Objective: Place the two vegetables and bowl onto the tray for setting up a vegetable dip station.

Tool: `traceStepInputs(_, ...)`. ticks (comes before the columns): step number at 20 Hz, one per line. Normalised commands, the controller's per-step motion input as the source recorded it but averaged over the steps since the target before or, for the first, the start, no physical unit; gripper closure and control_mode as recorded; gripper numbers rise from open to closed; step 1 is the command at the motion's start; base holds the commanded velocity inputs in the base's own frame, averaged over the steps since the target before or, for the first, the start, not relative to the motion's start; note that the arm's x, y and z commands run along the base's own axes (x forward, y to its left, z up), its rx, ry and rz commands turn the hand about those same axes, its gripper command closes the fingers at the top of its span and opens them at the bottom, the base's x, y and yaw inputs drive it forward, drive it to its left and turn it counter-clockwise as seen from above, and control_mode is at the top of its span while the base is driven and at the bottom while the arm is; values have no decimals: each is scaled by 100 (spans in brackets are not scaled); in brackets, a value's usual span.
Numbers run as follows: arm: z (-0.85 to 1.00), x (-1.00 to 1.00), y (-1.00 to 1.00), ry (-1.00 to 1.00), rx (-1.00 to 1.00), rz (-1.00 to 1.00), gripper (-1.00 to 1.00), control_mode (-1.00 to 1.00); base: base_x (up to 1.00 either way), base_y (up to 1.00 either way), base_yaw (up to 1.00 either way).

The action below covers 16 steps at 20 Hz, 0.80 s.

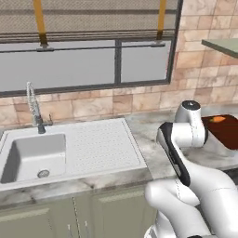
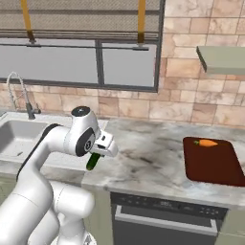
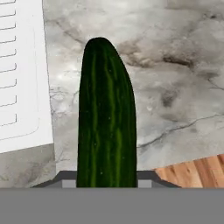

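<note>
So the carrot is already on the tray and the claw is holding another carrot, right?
Not quite. The carrot is on the tray, but the claw holds a dark green cucumber, not a carrot. The hand view shows it best.

A tan tiled wall (image 2: 191, 91) is seen behind a grey marbled counter (image 2: 148, 162). A wide window (image 1: 83, 60) is set above a white sink (image 1: 32, 155) with a faucet (image 1: 33, 108). Pale green cabinets (image 1: 69, 218) are fitted below.
</note>
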Motion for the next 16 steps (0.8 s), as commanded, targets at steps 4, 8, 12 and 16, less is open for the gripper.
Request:
traceStepInputs(4, 0, 0, 0, 0, 0, 0, 100, 100, 0, -100, 0)
traceStepInputs(8, 0, 0, 0, 0, 0, 0, 100, 100, 8, -100, 0)
traceStepInputs(12, 0, 0, 0, 0, 0, 0, 100, 100, 5, -100, 0)
traceStepInputs(16, 0, 0, 0, 0, 0, 0, 100, 100, 3, -95, 0)
